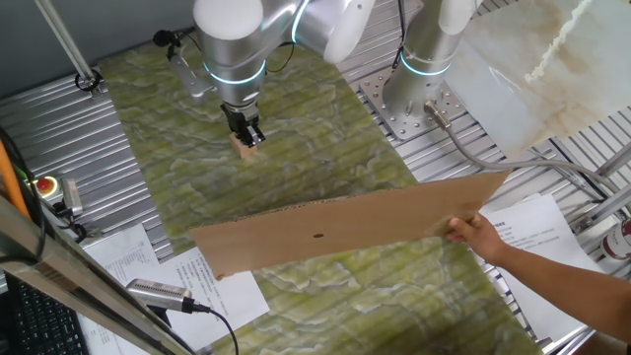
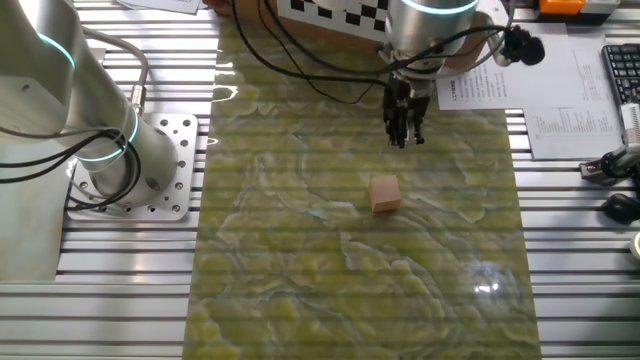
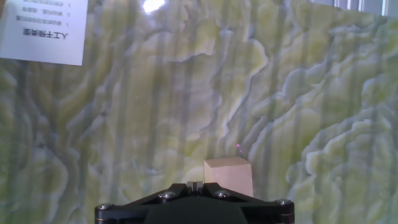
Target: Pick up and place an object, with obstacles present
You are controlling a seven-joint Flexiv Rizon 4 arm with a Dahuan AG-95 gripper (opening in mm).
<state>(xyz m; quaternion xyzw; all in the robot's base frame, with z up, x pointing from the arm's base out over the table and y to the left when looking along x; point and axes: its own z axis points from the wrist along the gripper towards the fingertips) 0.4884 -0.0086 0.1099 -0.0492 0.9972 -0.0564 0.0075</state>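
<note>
The small tan wooden cube (image 2: 384, 193) rests on the green marbled mat. It also shows in one fixed view (image 1: 246, 151) and low in the hand view (image 3: 229, 176). My gripper (image 2: 404, 137) hangs above the mat, behind the cube and apart from it, with its fingers pressed together and nothing between them. In one fixed view the gripper (image 1: 247, 135) sits just over the cube. The gripper (image 3: 194, 185) shows shut in the hand view. The brown cardboard sheet (image 1: 345, 229), with its dark hole (image 1: 317, 235), stands across the mat's near part, held by a person's hand (image 1: 475, 235). The sheet is not in the other views.
My arm's base (image 1: 419, 99) stands on the metal plate beside the mat (image 2: 110, 150). White printed papers (image 1: 537, 232) lie at the mat's edges (image 2: 575, 90). A red button (image 1: 44, 184) and a microphone (image 1: 163, 294) sit at the left.
</note>
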